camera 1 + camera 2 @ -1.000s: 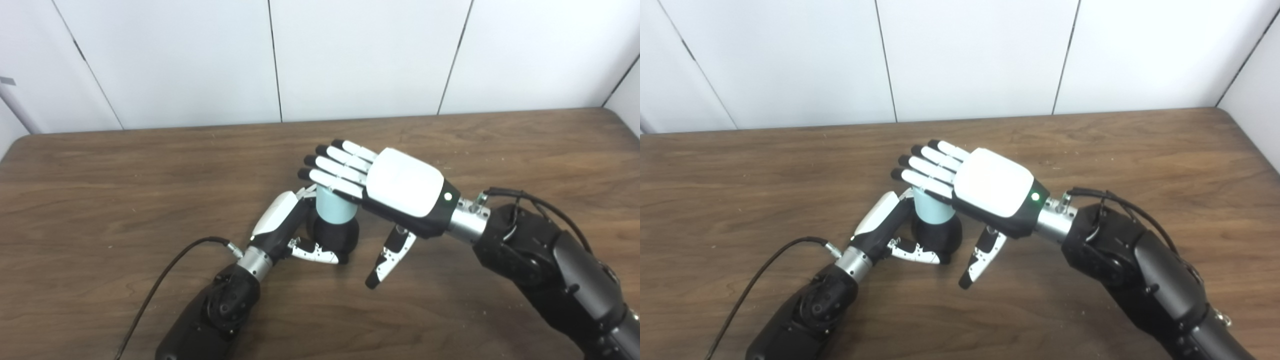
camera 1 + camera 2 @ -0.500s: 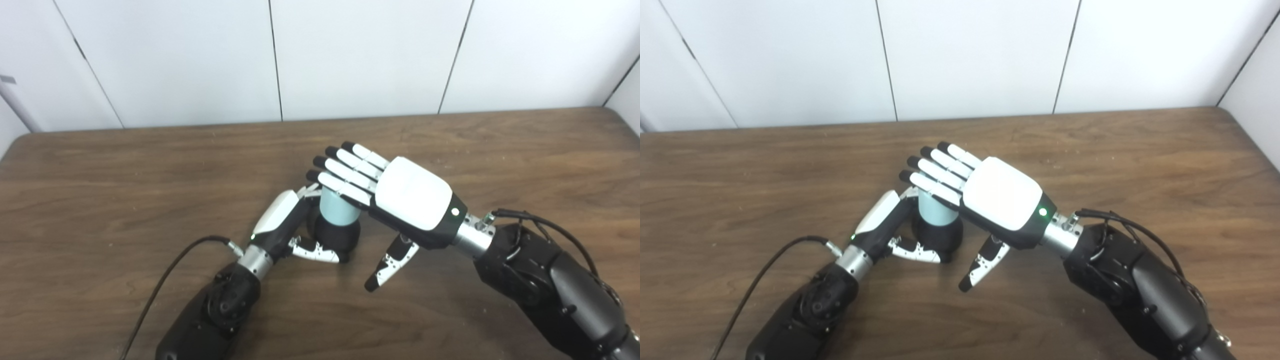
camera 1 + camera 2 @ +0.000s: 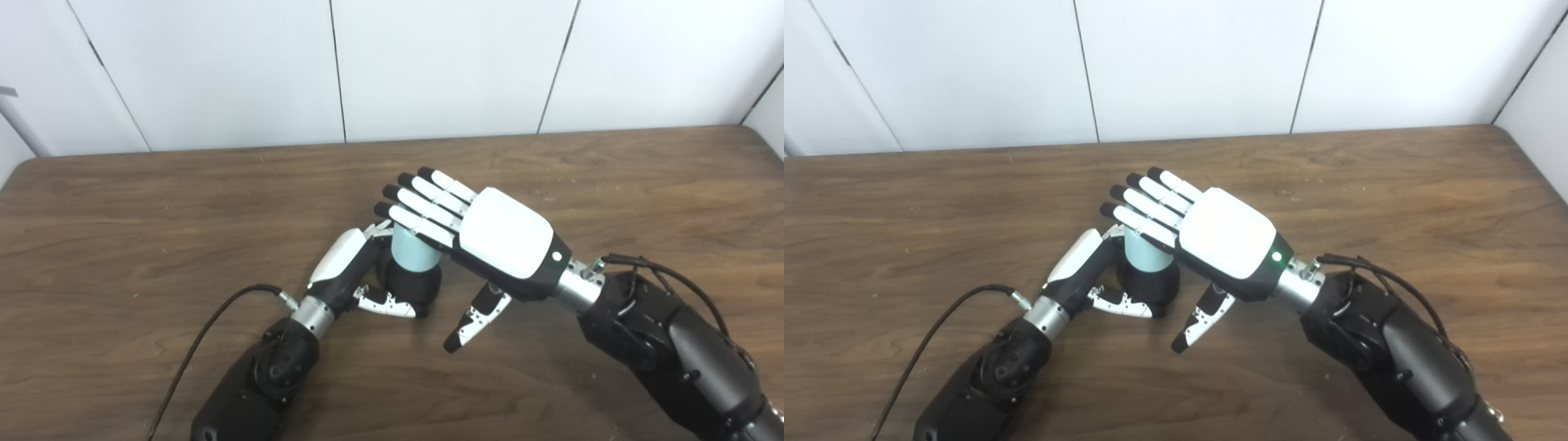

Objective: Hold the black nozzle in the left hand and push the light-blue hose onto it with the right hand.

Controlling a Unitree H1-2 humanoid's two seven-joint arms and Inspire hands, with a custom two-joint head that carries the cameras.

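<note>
Left hand (image 3: 346, 269) wrapped round black nozzle (image 3: 411, 285), light-blue hose (image 3: 411, 252) upright on it, right hand (image 3: 484, 239) flat, fingers spread, holding nothing (no readable writing).

White-shelled, black-tipped right hand (image 3: 490, 245), silver wrists, glossy black arms, black cables

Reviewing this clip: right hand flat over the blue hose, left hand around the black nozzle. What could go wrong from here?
1. The right hand lies open and flat over the light-blue hose, not gripping it; a push could slide off or tilt the hose.
2. The left hand wraps the black nozzle low on the table; an off-centre push might twist the nozzle in that hold.
3. How far the hose is seated cannot be seen.
</note>
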